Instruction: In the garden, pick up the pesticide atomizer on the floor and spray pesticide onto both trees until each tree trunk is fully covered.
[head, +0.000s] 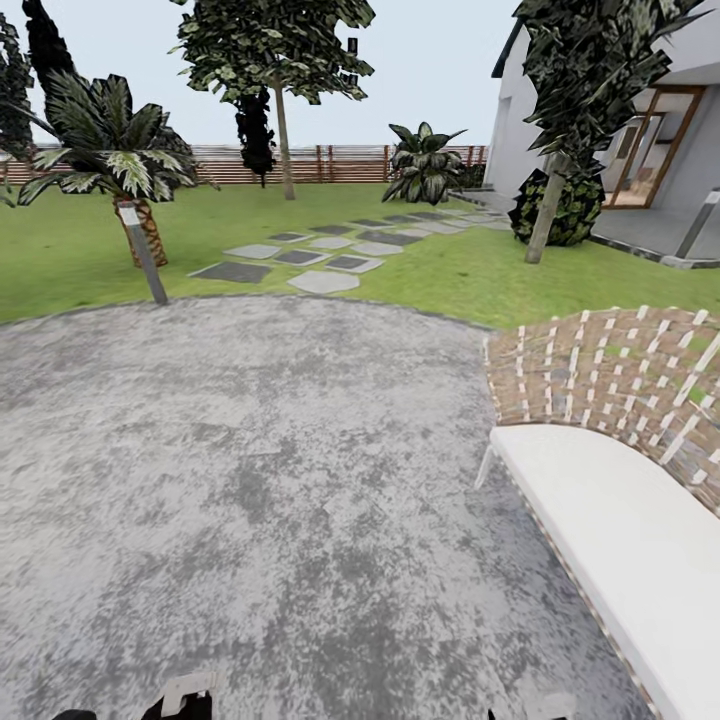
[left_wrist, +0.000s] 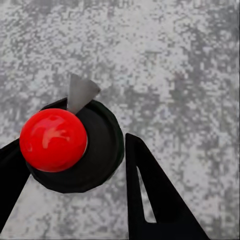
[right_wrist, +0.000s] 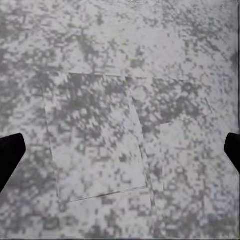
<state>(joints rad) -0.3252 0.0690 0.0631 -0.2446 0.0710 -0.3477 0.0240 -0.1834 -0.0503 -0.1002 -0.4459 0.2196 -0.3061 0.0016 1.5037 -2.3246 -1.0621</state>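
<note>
Both arms are hanging low, their grippers pointing down at the mottled grey paving (head: 250, 480); in the head view pale pieces of both arms are peeking in at the lower edge. The left wrist view is showing the left gripper (left_wrist: 75, 167) with its black fingers (left_wrist: 150, 200) closing around the pesticide atomizer (left_wrist: 75, 147) (a dark round body with a red ball top and a grey nozzle). The right wrist view is showing the right gripper (right_wrist: 120, 152) spread wide, fingertips (right_wrist: 9, 152) at opposite edges, holding nothing over bare paving. The head view is also taking in the garden: the lawn (head: 480, 275), stepping stones (head: 320, 255), two trees (head: 285, 60) with grey-brown trunks (head: 545, 220), a palm (head: 110, 150), a lamp post (head: 145, 255), the slatted fence (head: 330, 163), a woven bench (head: 620, 450) and a house (head: 650, 130)
</note>
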